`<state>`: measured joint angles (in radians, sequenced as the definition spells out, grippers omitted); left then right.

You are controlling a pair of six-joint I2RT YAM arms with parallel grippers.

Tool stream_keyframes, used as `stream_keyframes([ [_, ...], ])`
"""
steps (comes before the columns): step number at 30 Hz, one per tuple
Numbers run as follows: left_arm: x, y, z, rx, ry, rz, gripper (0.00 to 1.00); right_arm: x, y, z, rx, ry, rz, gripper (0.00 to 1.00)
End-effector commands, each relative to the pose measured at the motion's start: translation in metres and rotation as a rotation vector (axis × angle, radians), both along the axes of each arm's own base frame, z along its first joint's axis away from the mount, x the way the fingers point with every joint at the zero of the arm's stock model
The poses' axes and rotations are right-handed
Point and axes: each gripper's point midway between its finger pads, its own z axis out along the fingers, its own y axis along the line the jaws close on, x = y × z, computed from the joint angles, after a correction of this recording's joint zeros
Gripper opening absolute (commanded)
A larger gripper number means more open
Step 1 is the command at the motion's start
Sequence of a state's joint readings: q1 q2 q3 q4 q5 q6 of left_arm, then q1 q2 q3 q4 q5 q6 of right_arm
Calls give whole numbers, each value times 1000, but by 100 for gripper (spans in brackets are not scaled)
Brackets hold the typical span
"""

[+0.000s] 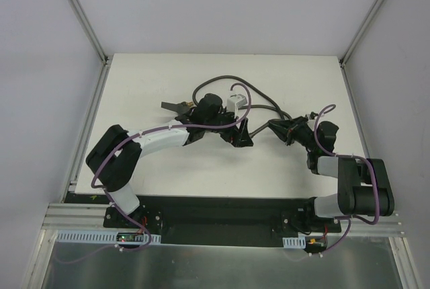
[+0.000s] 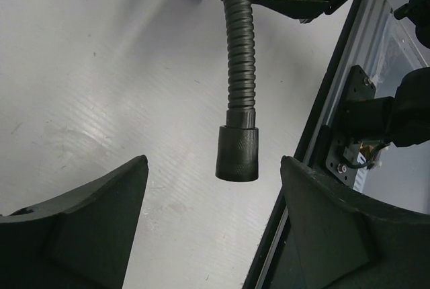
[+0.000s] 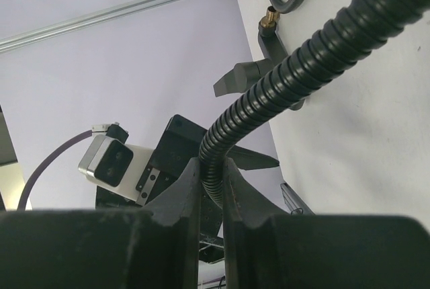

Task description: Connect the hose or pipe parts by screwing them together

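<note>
The dark-grey ribbed hose (image 1: 222,78) loops across the back of the white table. My right gripper (image 3: 211,168) is shut on the hose (image 3: 295,74) and holds it off the table. The hose's knurled end connector (image 2: 237,153) hangs just beyond the tips of my left gripper (image 2: 213,164), nearer the right finger in the gap and touching neither finger. The left gripper stands open. In the top view the left gripper (image 1: 238,138) faces the right gripper (image 1: 275,126) mid-table. The black T-shaped fitting (image 1: 176,107) with a brass tip lies on the table left of the left wrist, also seen as the fitting (image 3: 259,67).
A black base rail (image 1: 215,212) with both arm mounts runs along the table's near edge. Purple cables (image 1: 107,161) run along the arms. Grey walls with aluminium posts (image 1: 80,13) close off the sides and back.
</note>
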<state>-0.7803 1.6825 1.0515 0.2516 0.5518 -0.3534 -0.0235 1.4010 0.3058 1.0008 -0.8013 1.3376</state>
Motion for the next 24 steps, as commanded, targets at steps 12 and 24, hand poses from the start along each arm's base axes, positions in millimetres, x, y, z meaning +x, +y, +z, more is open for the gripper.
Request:
stream_keyframes([
  [12, -5, -24, 26, -108, -24, -77, 52, -2, 2, 19, 39, -90, 8, 1],
  [24, -2, -19, 31, -69, 30, -42, 0, -6, 3, 16, -15, -155, 59, 26],
])
